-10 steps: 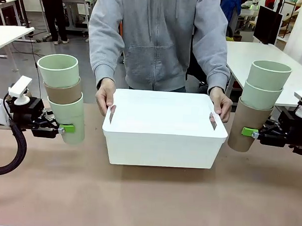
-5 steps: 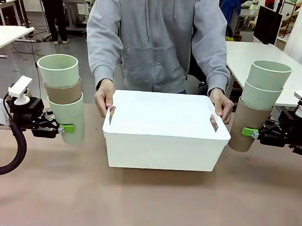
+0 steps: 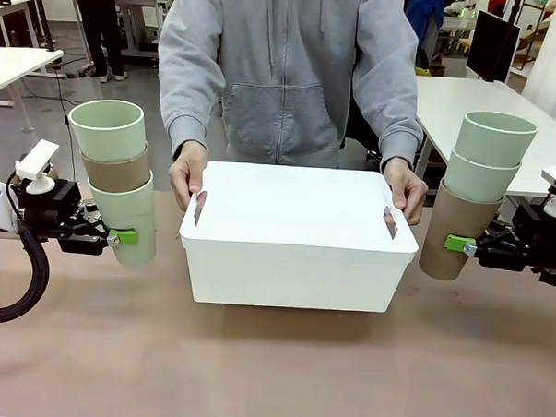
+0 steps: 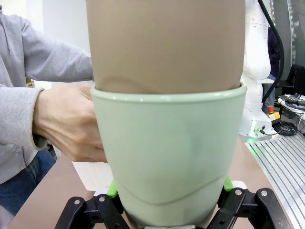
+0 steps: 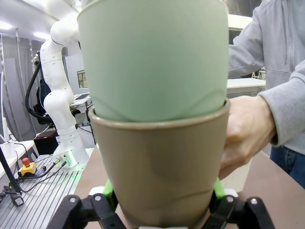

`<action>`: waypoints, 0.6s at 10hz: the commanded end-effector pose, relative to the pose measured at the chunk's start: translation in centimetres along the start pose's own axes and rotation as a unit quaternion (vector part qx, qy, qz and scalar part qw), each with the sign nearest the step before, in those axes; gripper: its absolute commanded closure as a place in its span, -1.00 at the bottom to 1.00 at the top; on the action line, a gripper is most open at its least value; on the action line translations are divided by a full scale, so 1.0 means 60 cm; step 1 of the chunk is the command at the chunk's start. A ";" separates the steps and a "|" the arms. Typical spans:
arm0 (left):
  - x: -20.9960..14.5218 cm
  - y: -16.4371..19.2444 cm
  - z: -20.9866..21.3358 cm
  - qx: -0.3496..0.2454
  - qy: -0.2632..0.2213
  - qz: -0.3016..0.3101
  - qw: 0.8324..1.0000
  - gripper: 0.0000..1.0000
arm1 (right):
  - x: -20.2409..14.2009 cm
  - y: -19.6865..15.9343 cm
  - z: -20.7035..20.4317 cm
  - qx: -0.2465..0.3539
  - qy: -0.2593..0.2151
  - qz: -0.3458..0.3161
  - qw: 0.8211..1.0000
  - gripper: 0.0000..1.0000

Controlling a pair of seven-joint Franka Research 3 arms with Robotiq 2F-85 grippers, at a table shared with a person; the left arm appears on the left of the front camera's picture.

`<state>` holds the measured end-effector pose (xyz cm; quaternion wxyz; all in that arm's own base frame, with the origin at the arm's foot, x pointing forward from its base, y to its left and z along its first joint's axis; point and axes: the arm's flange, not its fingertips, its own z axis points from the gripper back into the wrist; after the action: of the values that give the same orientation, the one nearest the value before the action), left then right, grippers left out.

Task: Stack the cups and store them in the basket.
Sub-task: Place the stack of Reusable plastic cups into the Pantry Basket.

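So compared with half a second ago the basket (image 3: 294, 265) has shifted a touch toward the left gripper's (image 3: 120, 237) side and is held just above the table (image 3: 270, 384); neither arm nor either stack has budged. The person at the far side still has both hands on it, one hand (image 3: 187, 174) over the short rim on the left gripper's end, the other hand (image 3: 406, 189) over the rim on the right gripper's (image 3: 456, 243) end, fingers by the slot handles. The left gripper is clamped round a mint bottom cup (image 3: 132, 211), with a tan cup (image 3: 116, 171) nested in it and a mint top cup (image 3: 109, 132) above that, the whole stack upright just beside the basket's left end. The right gripper is squeezed onto a tan bottom cup (image 3: 462, 212) carrying a mint middle cup (image 3: 480, 178) and another mint cup (image 3: 495, 137), upright beside the opposite end. Each of the person's hands sits between a stack and the basket's opening, so that's what's in the way. Both stacks are held clear of the table.
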<state>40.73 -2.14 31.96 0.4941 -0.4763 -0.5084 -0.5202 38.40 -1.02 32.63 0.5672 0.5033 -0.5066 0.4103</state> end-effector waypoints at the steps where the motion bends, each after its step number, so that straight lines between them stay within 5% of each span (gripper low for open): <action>1: 0.006 0.000 -0.001 -0.003 -0.004 -0.004 1.000 -0.70 | 0.006 0.001 0.000 0.000 -0.001 0.005 1.000 -0.73; 6: 0.006 0.000 -0.001 -0.003 -0.004 -0.004 1.000 -0.70 | 0.006 0.001 0.000 0.000 -0.001 0.005 1.000 -0.73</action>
<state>40.73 -2.14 31.96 0.4941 -0.4763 -0.5084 -0.5202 38.40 -1.02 32.63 0.5672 0.5033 -0.5066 0.4103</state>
